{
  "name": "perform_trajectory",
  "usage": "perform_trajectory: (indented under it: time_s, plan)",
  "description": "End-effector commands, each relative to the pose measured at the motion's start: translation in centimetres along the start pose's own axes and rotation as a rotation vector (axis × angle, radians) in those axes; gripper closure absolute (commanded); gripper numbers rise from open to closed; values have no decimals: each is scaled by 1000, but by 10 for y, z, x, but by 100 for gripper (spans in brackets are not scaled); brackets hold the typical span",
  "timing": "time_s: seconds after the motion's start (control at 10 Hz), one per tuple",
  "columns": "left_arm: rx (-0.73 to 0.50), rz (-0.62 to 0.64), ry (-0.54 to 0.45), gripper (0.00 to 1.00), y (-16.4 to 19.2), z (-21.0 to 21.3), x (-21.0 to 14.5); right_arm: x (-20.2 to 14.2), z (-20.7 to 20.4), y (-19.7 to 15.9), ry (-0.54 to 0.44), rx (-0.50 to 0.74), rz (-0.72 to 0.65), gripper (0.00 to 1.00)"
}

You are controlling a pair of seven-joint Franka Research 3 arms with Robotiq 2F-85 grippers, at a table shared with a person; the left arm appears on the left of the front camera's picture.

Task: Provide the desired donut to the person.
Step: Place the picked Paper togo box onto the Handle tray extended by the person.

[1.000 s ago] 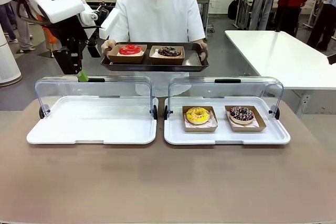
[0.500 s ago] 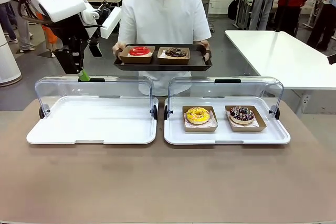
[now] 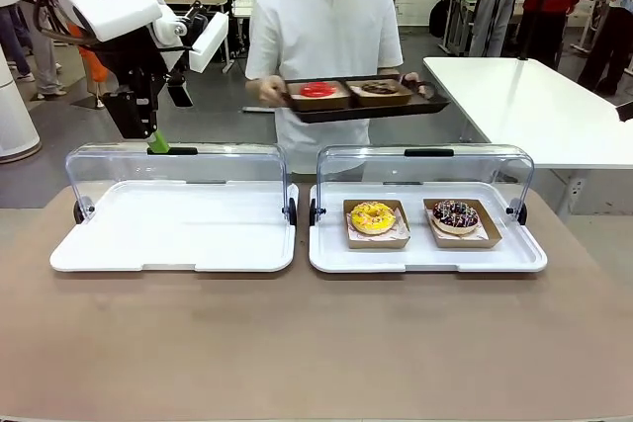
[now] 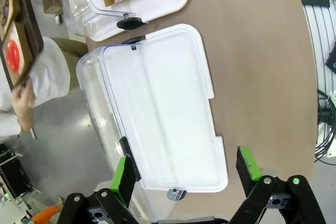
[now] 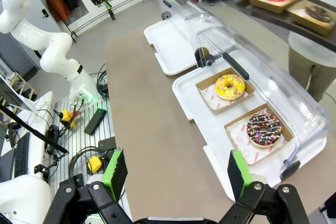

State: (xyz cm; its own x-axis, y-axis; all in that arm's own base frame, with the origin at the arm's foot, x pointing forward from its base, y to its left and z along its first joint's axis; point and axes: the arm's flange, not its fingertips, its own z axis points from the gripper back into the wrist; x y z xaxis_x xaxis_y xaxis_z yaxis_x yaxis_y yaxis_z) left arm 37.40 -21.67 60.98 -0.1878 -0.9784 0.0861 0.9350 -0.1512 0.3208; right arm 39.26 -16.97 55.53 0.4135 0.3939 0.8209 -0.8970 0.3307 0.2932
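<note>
The person (image 3: 326, 27) in a white shirt stands past the table, holding a dark tray (image 3: 425, 104) with a red donut (image 3: 317, 89) and a chocolate donut (image 3: 379, 87) in paper boats. On the table, the right white tray (image 3: 425, 266) holds a yellow donut (image 3: 373, 215) and a sprinkled chocolate donut (image 3: 455, 212). My left gripper (image 3: 153, 140) hangs open above the back left of the left white tray (image 3: 173, 259); the left wrist view has its jaws (image 4: 186, 169) wide over that tray. My right gripper (image 5: 177, 172) is open, high up and off to the right of the yellow donut (image 5: 229, 86) and sprinkled donut (image 5: 264, 129).
Both trays have clear hinged lids (image 3: 178, 170) standing raised along their far edges. A white table (image 3: 534, 106) stands at the back right, and other people stand farther off. The brown tabletop (image 3: 316, 343) stretches in front of the trays.
The person has swung the dark tray with its two donuts to the right and shifted that way. My left arm has barely moved.
</note>
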Motion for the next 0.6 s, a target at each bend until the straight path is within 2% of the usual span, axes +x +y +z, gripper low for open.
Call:
perform_trajectory:
  time_s: [0.0, 0.4, 0.5]
  plan:
    - [1, 4, 5, 0, 2, 1, 0, 1, -1, 0, -10, 2, -3, 0]
    - [0, 0, 0, 0, 0, 0, 0, 1, -1, 0, -10, 2, -3, 0]
    - [1, 60, -65, 0, 10, 8, -27, 1, -1, 0, -10, 2, -3, 0]
